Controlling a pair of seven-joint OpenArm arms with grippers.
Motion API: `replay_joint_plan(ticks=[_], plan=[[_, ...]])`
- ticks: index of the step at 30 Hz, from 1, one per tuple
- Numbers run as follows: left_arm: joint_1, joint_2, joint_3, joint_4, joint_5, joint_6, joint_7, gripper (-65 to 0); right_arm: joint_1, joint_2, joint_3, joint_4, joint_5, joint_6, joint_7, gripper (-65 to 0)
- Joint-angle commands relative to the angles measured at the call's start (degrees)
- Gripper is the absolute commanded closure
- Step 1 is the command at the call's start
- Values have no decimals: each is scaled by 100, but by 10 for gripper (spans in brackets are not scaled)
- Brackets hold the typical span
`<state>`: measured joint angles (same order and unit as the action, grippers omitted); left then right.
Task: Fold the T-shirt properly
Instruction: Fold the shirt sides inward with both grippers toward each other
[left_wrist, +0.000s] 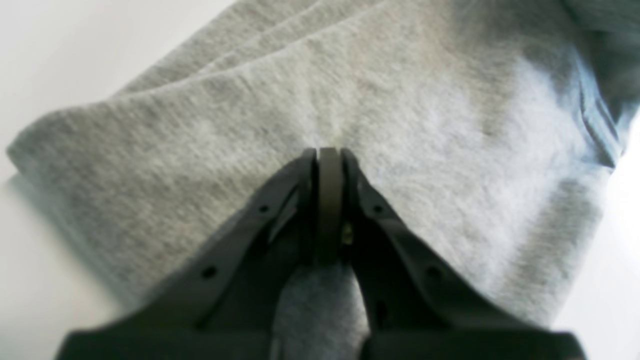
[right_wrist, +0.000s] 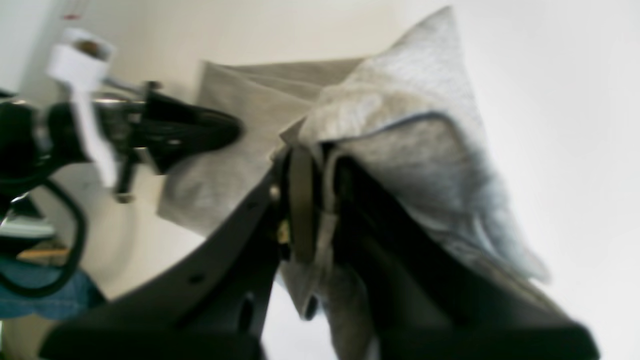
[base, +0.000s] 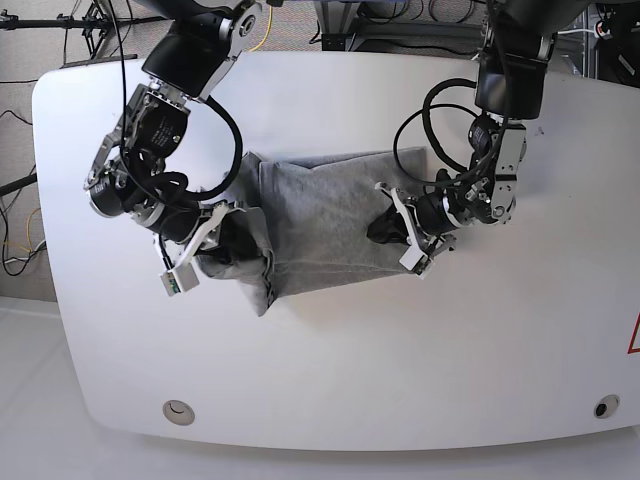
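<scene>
The T-shirt (base: 320, 220) lay partly folded mid-tabletop, nearer the far edge. The right gripper (right_wrist: 312, 165) pinched a raised fold of it; the left gripper (left_wrist: 329, 155) pressed closed against the cloth, holding nothing.

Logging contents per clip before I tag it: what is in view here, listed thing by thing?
T-shirt: one, light heather grey, partly folded at the middle of the table; one end lifted and bunched.
Table: one, white, under everything.
Round fittings: two, set in the table near its front edge, one at each end.
Cables: several, black and yellow, on the floor beyond the table.
Left pincer: one, black, shut, tips against the shirt's flat part.
Right pincer: one, black, shut on the T-shirt, holding the bunched end up.
Arms: two, black and silver, reaching in from the far side.
</scene>
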<state>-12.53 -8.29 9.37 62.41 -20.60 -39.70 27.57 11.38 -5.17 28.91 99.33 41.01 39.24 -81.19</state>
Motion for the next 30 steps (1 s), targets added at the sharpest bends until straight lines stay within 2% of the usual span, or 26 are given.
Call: replay_joint_plan(ticks=[1,8,15,25,30], plan=[[-114,-19,-18,93,-37,-30,-45,0,115,-112,-143,111,237,-52,119,0],[-114,-19,-18,93,-37,-30,-45,0,62,-349,-574,85,167,-69,119,0],[-122,-10,-18,93,-54,-30,-45,0,-52,-383,-1146,41,149,-78,119,0],[-131,113,-18,93,-37,-30,-45,0,-113,-383,-2033,-777,140,-87,501,0],[-131,131,-18,93,-28,-30,-45,0,-105,-383,-2482,-1287,140,-87,923,0]])
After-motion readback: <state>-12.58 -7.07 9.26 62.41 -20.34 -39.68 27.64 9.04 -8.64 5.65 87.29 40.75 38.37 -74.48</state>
